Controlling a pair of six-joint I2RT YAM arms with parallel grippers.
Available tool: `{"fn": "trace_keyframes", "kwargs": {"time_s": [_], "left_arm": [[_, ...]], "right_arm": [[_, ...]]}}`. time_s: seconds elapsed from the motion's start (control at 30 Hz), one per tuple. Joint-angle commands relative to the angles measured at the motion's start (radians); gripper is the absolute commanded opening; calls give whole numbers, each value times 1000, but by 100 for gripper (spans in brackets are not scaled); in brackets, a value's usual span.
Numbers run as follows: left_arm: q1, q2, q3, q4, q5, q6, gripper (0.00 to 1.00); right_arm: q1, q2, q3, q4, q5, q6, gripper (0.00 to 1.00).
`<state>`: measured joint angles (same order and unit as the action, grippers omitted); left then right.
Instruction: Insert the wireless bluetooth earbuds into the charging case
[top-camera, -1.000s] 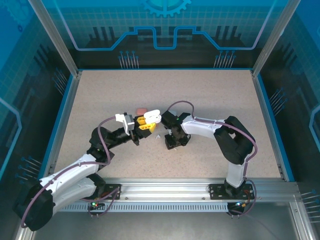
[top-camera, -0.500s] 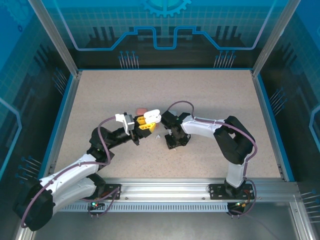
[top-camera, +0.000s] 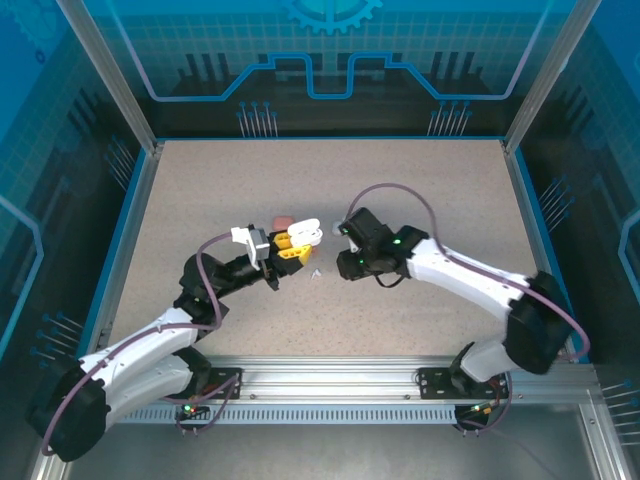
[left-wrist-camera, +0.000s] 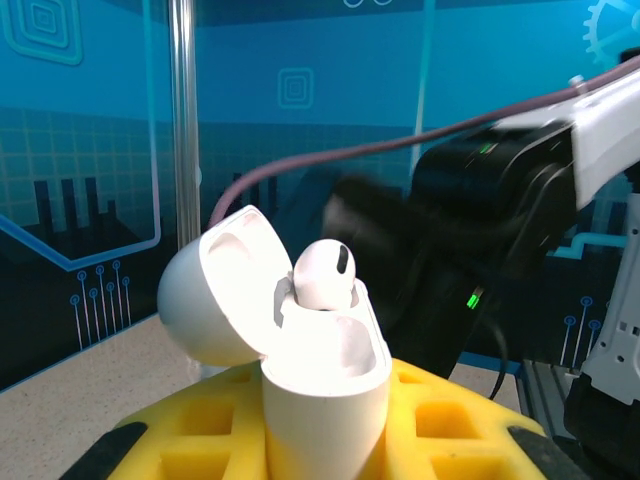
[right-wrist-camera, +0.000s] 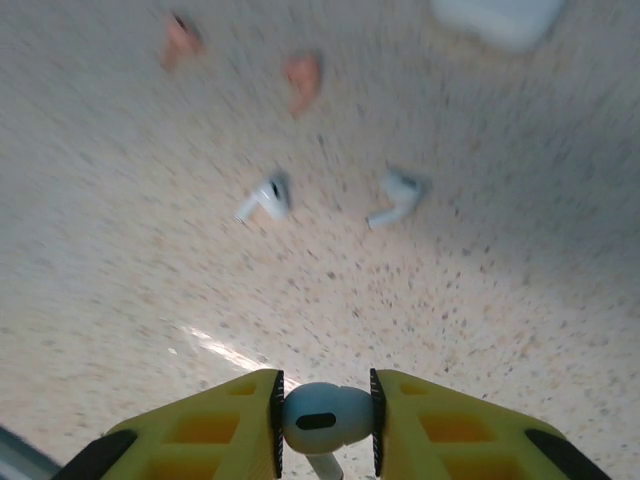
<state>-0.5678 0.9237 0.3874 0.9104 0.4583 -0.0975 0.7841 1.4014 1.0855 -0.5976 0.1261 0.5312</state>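
My left gripper (left-wrist-camera: 325, 405) is shut on the body of the white charging case (left-wrist-camera: 325, 375), held upright between yellow fingers (left-wrist-camera: 470, 420). Its lid (left-wrist-camera: 215, 290) is swung open to the left, and one white earbud (left-wrist-camera: 322, 272) sits in a socket. From above, the case (top-camera: 308, 233) hangs over mid-table in that gripper (top-camera: 290, 246). My right gripper (right-wrist-camera: 323, 418) is shut on a white earbud (right-wrist-camera: 322, 415), stem down, above the tabletop. It hovers (top-camera: 348, 264) just right of the case. Two white earbuds (right-wrist-camera: 265, 197) (right-wrist-camera: 395, 197) and two salmon ones (right-wrist-camera: 302, 78) (right-wrist-camera: 180, 38) lie on the table below.
A salmon case (top-camera: 283, 220) lies just behind the left gripper. Another white case (right-wrist-camera: 497, 18) rests at the top edge of the right wrist view. A loose white earbud (top-camera: 314, 273) lies between the two grippers. Blue-framed walls (top-camera: 135, 200) bound the speckled table.
My right gripper has closed on a white earbud and risen off the table, its arm swinging out to the right. The left arm and case have stayed still.
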Motion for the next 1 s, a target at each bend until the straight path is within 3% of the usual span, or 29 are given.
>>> {"fn": "trace_keyframes", "kwargs": {"time_s": [0.0,0.2,0.4,0.73,0.97], "left_arm": [[-13,34,15,15,-24,7,2],[-35,118,35,55,-60,3,0],[-88,204,67,58,-121,37,0],[-171,342,116,127,-258,71,0],[-191,382,133,150,-311,72,0]], "right_arm": [[-9,-129,-33,107,74,7,28],[11,-326,-65,306,149,-24,27],[60,-419,-82,462,207,-85,27],[157,-424,-156,661,259,-125,27],[174,-398,-179,662,264,-102,27]]}}
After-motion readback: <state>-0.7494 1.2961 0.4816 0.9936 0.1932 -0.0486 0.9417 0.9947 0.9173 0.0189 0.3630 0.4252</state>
